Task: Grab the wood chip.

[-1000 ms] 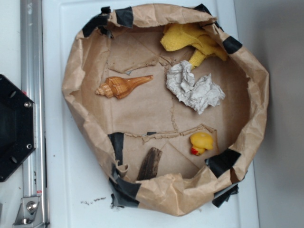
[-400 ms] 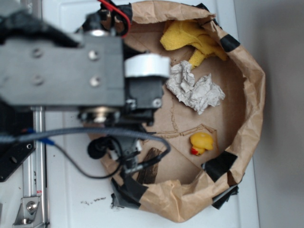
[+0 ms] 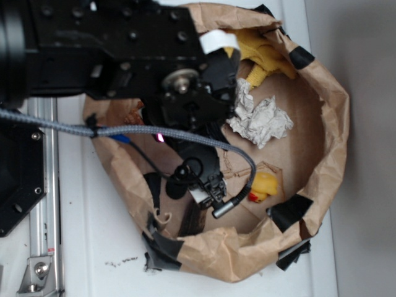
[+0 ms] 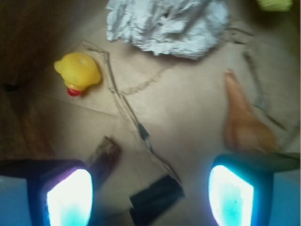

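Brown crumpled-paper basin (image 3: 331,124), patched with black tape, holds a yellow rubber duck (image 4: 77,73), a ball of crumpled grey-white paper (image 4: 164,23), a tan spiral seashell (image 4: 244,120), a yellow cloth (image 3: 263,55) and the dark brown rough wood chip (image 4: 104,157). The black gripper (image 4: 150,197) hangs over the floor with jaws spread wide and empty. The chip lies just beside the picture-left finger, inside the gap.
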Controlling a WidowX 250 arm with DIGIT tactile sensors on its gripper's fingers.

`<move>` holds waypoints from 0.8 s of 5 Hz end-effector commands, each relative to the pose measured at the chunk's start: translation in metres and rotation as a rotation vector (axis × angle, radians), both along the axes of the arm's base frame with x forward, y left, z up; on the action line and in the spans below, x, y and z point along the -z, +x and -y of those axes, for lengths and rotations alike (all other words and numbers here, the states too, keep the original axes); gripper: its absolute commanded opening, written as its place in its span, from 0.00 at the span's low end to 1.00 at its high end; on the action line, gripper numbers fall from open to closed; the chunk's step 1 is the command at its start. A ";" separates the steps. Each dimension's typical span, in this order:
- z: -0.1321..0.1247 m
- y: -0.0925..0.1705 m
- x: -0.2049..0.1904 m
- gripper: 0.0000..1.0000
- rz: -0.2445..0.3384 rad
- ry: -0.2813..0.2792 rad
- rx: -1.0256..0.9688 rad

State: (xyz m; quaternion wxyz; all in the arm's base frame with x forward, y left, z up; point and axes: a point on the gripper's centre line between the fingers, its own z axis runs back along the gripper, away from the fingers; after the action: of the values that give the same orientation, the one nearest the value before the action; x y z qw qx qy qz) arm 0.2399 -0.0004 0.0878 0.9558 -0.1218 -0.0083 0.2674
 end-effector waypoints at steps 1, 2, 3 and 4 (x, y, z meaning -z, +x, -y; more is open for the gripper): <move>0.001 0.006 0.017 1.00 -0.085 -0.059 -0.073; 0.023 0.004 0.032 1.00 -0.126 -0.051 -0.065; 0.056 0.003 0.045 1.00 -0.137 -0.063 -0.024; 0.066 0.004 0.046 1.00 -0.111 -0.050 -0.023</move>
State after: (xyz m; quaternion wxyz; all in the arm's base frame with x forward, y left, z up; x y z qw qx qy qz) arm 0.2423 -0.0613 0.0339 0.9465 -0.1243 0.0644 0.2908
